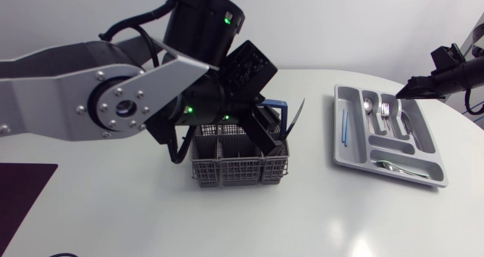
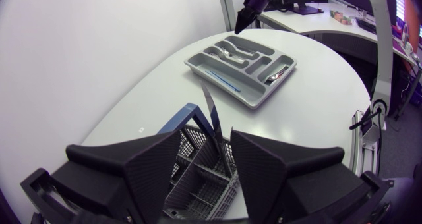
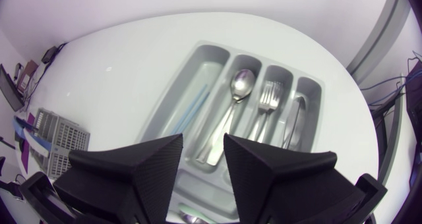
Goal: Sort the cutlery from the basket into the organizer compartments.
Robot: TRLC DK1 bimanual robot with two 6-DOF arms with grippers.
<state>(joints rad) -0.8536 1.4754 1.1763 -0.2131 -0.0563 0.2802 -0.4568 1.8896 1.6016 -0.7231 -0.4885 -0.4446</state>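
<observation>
A grey cutlery basket (image 1: 227,170) with a blue handle (image 1: 276,104) stands mid-table. A knife (image 1: 296,115) leans upright in it. My left gripper (image 1: 276,140) hangs low over the basket's right end. In the left wrist view it (image 2: 206,137) is open, and the knife blade (image 2: 214,122) rises between the fingers, nearer one of them. The grey organizer (image 1: 338,147) lies at the right. My right gripper (image 1: 399,96) hovers above its far end. In the right wrist view it (image 3: 203,140) is open and empty over spoons (image 3: 241,85), forks (image 3: 270,95) and a knife (image 3: 297,115).
A thin blue utensil (image 3: 188,112) lies in the organizer's long outer compartment, and a spoon (image 1: 393,166) in the cross compartment at its near end. The left arm's bulk (image 1: 121,102) covers the back part of the table's left half. A dark mat (image 1: 23,193) lies at the left edge.
</observation>
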